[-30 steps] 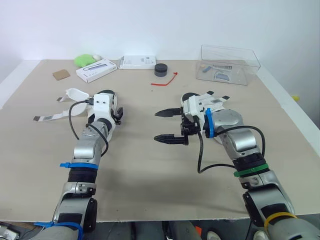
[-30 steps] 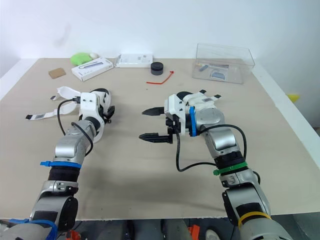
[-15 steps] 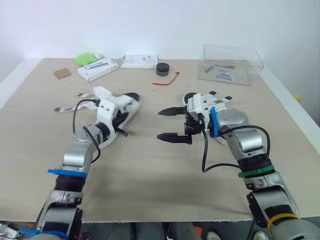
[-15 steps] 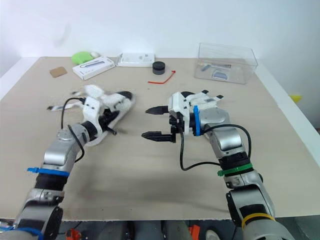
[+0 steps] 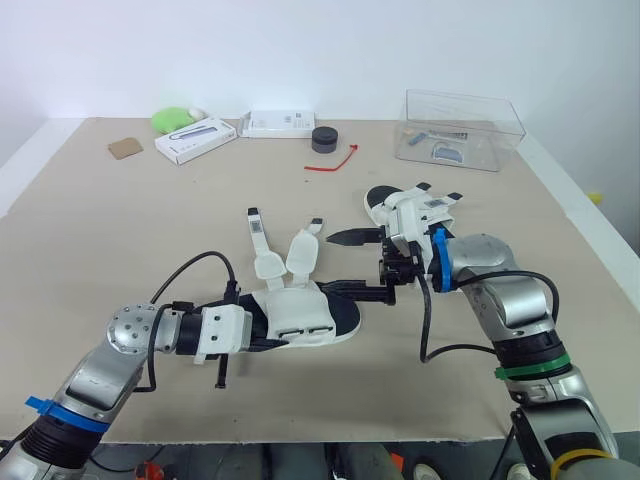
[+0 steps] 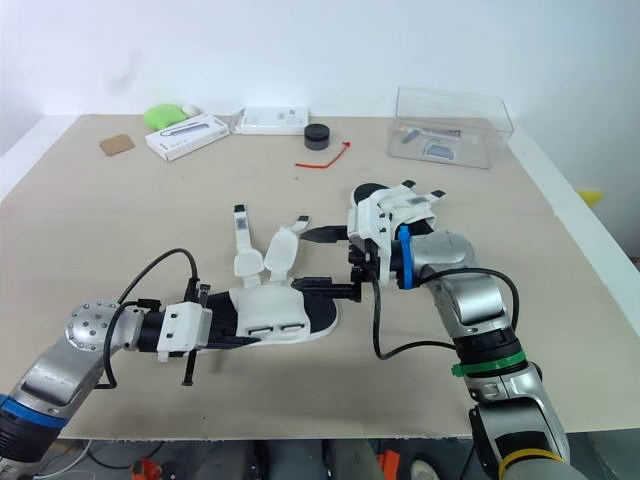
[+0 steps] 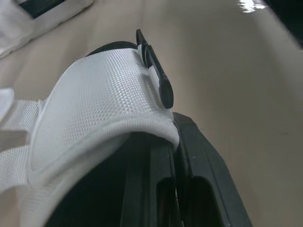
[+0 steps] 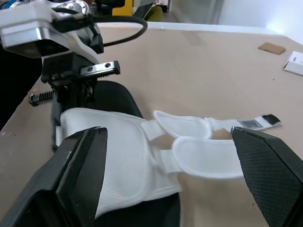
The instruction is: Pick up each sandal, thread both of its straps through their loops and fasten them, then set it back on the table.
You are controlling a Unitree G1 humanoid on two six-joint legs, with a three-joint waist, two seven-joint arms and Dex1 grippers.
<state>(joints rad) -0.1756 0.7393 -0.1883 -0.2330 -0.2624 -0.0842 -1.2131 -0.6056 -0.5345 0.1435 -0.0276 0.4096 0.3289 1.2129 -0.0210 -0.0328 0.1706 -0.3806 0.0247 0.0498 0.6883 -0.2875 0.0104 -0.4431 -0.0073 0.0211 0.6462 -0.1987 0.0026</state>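
Your left gripper [image 5: 262, 336] clamped on the sandal [image 5: 303, 320] by the edge of its white upper, your right gripper [image 5: 345, 264] wide open at its toe.

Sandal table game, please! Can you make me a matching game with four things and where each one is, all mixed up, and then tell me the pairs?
Things:
1. sandal with loose straps
2. clear box
3. green lump
4. red tie

Places:
A. beside the black puck
B. far right of the table
C. in the left gripper, held by the edge of its white upper
D. far left, behind the long white box

Pairs: 1-C, 2-B, 3-D, 4-A.
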